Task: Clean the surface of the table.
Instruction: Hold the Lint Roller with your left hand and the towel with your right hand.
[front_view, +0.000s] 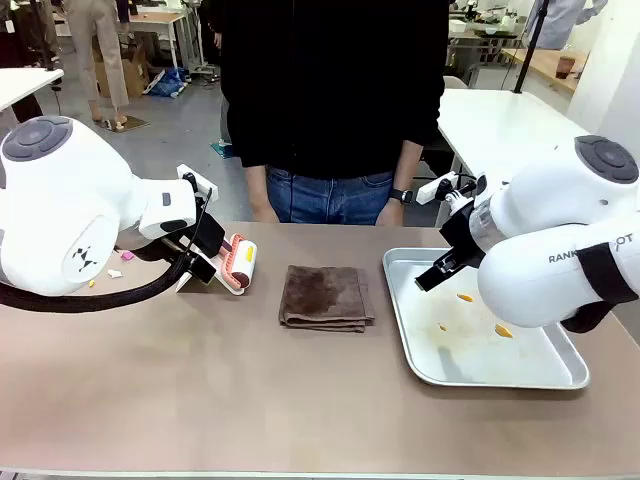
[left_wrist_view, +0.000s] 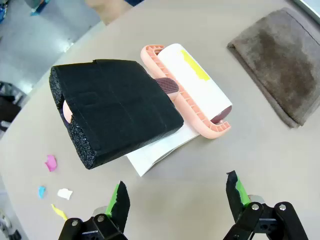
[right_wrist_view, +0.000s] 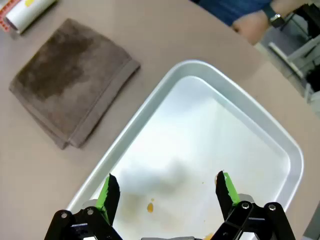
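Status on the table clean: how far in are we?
Done: nothing visible yet; coloured paper scraps lie on the table near the lint roller. In hand: nothing. The left pincer hangs open, facing the roller, and the right pincer is open above the metal tray. Left: grasp a tool, likely the roller or the folded brown cloth, and clear the scraps.

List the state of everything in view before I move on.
left gripper: open, empty.
right gripper: open, empty, over the tray.
lint roller: lying on the table, not held.
cloth: folded, flat on the table.
tray: a few orange crumbs inside.
table: coloured scraps lying at its left side.
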